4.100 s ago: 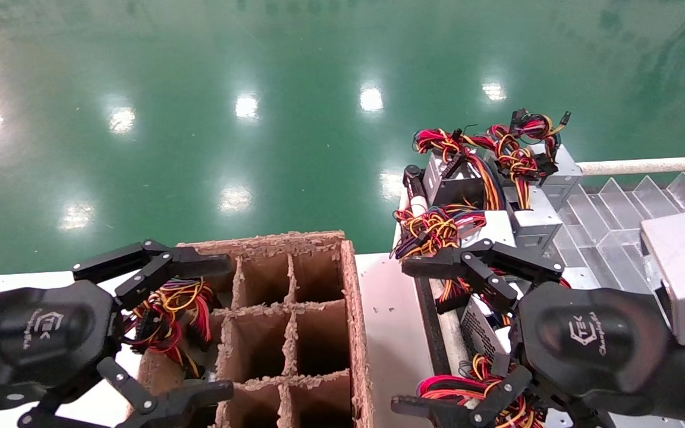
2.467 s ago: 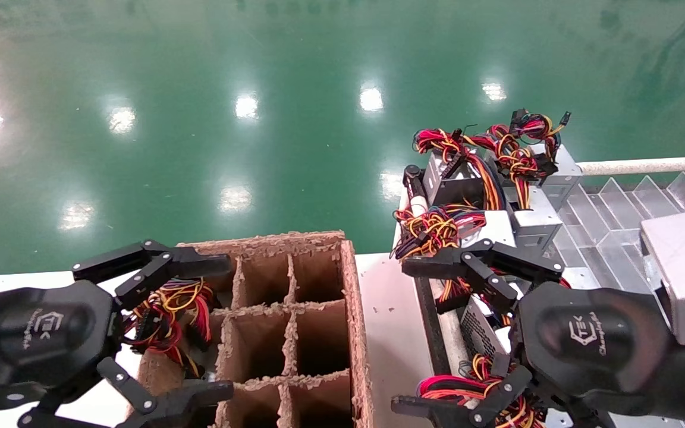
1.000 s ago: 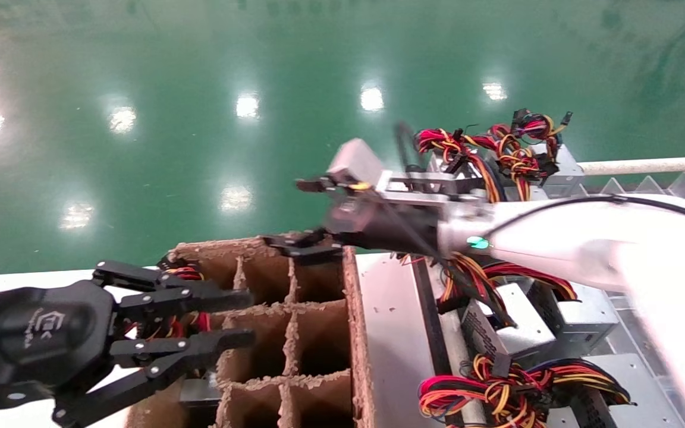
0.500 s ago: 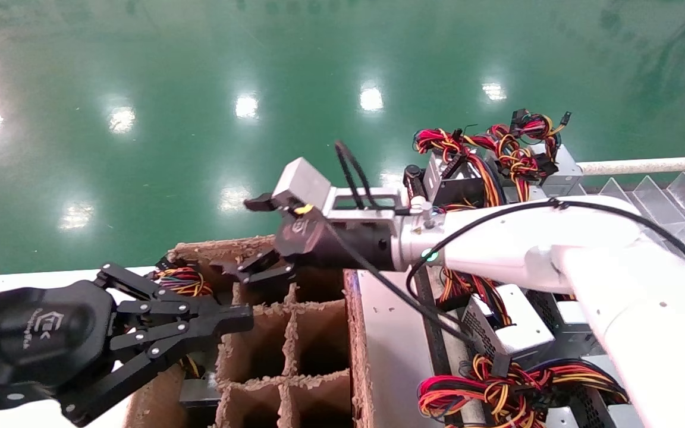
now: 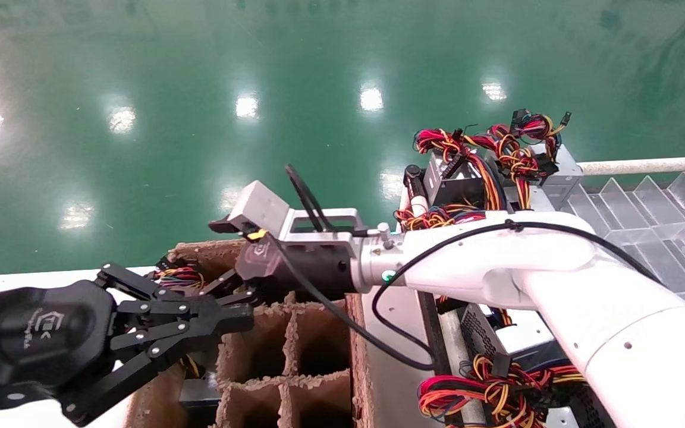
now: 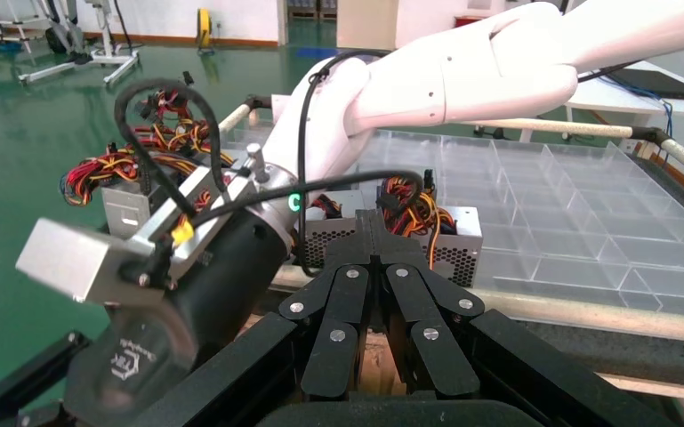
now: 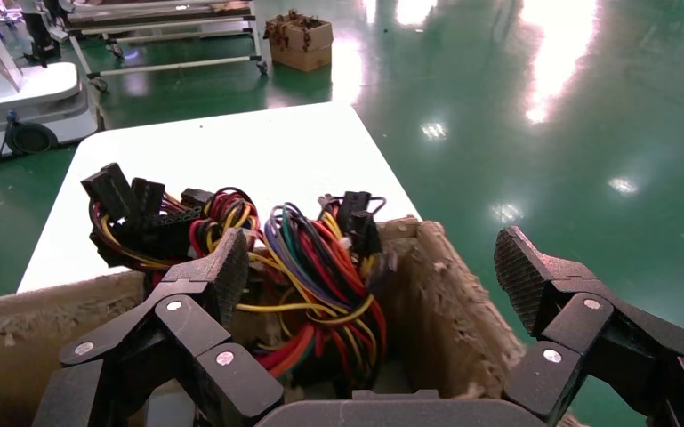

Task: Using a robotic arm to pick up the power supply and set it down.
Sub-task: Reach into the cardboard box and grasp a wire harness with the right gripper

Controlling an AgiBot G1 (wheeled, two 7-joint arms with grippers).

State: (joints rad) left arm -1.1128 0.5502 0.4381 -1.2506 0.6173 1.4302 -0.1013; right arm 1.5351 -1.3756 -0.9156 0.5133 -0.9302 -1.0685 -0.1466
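Observation:
A bundle of red, yellow and purple wires (image 5: pixel 177 277) with black plugs sticks out of the far-left compartment of the brown divided cardboard box (image 5: pixel 324 333); the power supply body under it is hidden. My right arm reaches leftward across the box. Its gripper (image 5: pixel 217 257) is open, and in the right wrist view it (image 7: pixel 374 276) straddles the wire bundle (image 7: pixel 302 267) and the box's end wall (image 7: pixel 449 302) without touching them. My left gripper (image 5: pixel 241 316) is shut on nothing at the box's near left, higher than the right gripper; its closed fingertips (image 6: pixel 372 222) point toward the rack.
Several more silver power supplies with wire bundles (image 5: pixel 500 154) lie on the rack at the right, one with a honeycomb side (image 6: pixel 458 253). To the right of them is a clear divided tray (image 5: pixel 646 208). A white table (image 7: pixel 213 151) carries the box. Green floor lies beyond.
My right arm left the rack on the right, swung left across the box and has now dropped to its far-left compartment, still open. My left gripper closed from open.

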